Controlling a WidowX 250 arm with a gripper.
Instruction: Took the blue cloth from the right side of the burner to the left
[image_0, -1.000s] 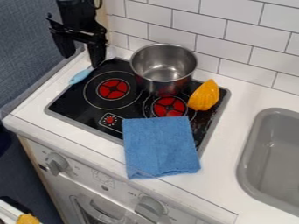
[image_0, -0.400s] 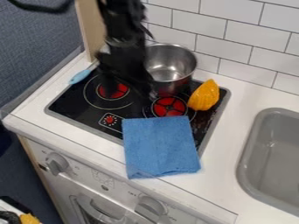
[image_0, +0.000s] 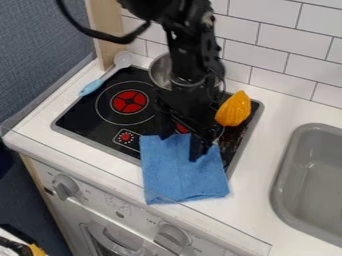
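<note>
The black gripper (image_0: 179, 144) hangs over the upper part of the blue cloth, open, with one finger at the cloth's top edge and the other farther right over it. Whether the fingertips touch the fabric I cannot tell. The blue cloth (image_0: 180, 177) lies flat across the front right of the black burner top (image_0: 93, 120) and onto the white counter edge. Its top edge is partly hidden by the gripper.
Behind the arm stands a metal pot (image_0: 159, 72), partly hidden. A yellow-orange object (image_0: 234, 109) sits at the burner top's right. A blue-handled spoon (image_0: 100, 82) lies at the back left. The grey sink (image_0: 314, 180) is at the right.
From the back left corner, the arm has swung right and forward, past the pot, and come down over the cloth. The cloth has not visibly moved.
</note>
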